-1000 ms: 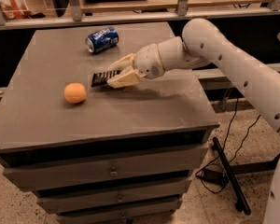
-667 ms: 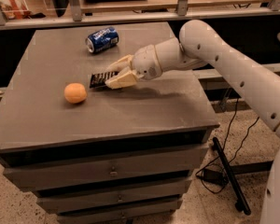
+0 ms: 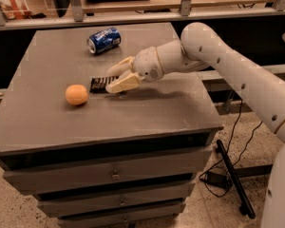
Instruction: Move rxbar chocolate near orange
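The rxbar chocolate (image 3: 99,84), a flat black bar, shows low against the grey table top (image 3: 147,113), a short way right of the orange (image 3: 77,94). My gripper (image 3: 115,78) reaches in from the right and its cream fingers (image 3: 124,83) are open over the bar's right end, which they hide. The bar's left end points at the orange, with a small gap between them. I cannot tell whether the bar touches the table.
A blue soda can (image 3: 104,40) lies on its side at the back of the table. My white arm (image 3: 218,61) crosses the table's right side. Drawers run below the front edge, and a shelf rail stands behind the table.
My gripper has opened and stayed in place. The orange and the can have not moved.
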You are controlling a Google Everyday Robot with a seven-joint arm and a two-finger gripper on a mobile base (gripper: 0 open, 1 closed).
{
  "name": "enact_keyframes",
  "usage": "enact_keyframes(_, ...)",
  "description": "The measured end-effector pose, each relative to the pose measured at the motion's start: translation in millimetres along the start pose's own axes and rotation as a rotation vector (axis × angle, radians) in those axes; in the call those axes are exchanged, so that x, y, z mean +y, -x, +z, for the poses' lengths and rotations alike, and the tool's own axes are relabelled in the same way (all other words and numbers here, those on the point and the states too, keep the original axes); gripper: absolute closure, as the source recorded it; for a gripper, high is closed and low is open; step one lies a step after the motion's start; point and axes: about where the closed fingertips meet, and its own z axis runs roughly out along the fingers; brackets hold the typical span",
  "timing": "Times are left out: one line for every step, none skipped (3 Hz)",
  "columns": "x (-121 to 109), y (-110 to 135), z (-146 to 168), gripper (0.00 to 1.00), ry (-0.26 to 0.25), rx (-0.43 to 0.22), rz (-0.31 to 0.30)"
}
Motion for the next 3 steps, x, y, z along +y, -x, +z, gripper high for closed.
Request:
enact_keyframes(3, 1, -9, 0.0, -0.025, -0.019, 0.004)
enact_keyframes(9, 4, -31, 0.0, -0.124, -0.055, 0.017)
enact_keyframes(11, 2, -70, 0.0, -0.292, -0.071, 0.033)
